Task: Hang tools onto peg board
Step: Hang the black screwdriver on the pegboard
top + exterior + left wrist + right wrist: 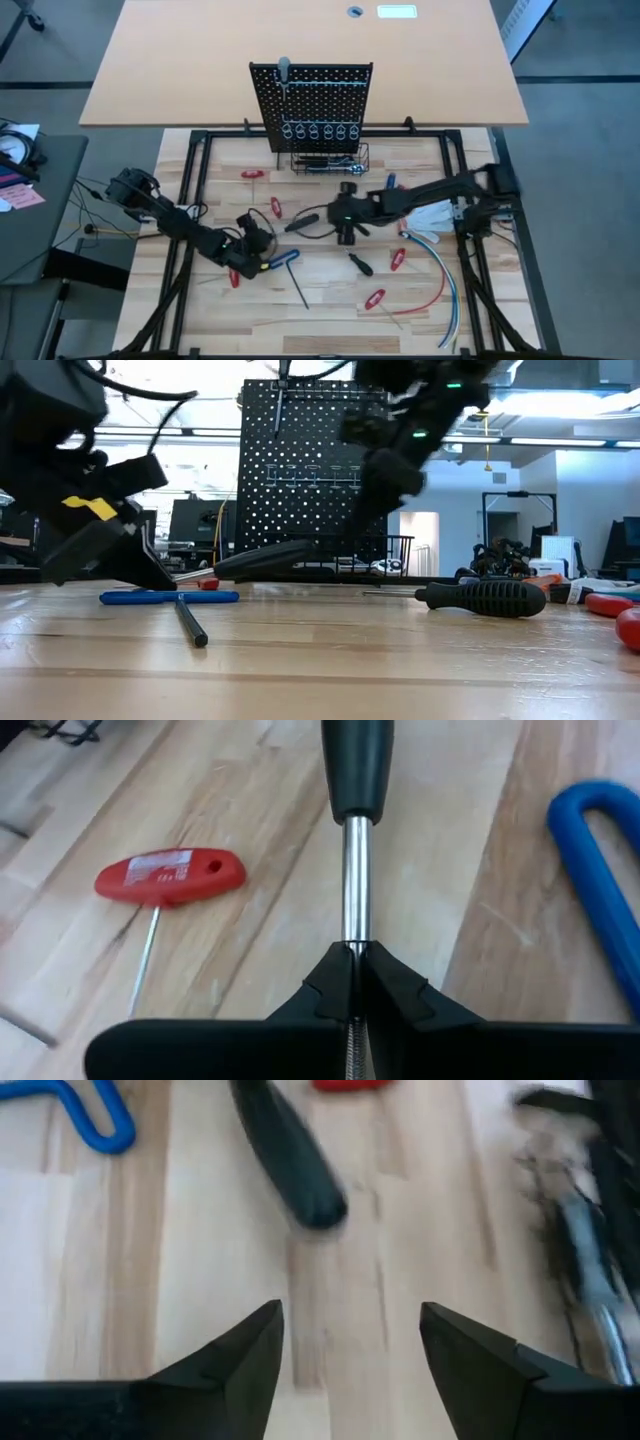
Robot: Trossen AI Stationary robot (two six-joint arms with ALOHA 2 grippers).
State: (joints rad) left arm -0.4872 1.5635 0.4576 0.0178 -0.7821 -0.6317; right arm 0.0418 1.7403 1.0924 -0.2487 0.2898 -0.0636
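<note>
The left gripper (355, 970) sits low on the pale wooden worktop (330, 300), its fingers (400, 990) pinching the bare steel shaft of a black-handled screwdriver (303, 220) that lies flat, handle pointing toward the middle. Just beside it lies the blue T-handle hex key (284, 261), and a small red-handled tool (170, 877) rests near, apart from both. The right gripper (350, 1345) hangs above the centre of the worktop with its fingers spread wide and nothing between them; the screwdriver's handle end lies just ahead of them. The peg board (312, 100) stands upright at the far edge, one tool already hanging at its top, its wire basket (330, 158) at the base. Open wood lies between the grippers and the board. More red-handled tools and another black screwdriver (360, 264) are scattered on the near half; coloured cables (440, 275) trail at the right edge
</note>
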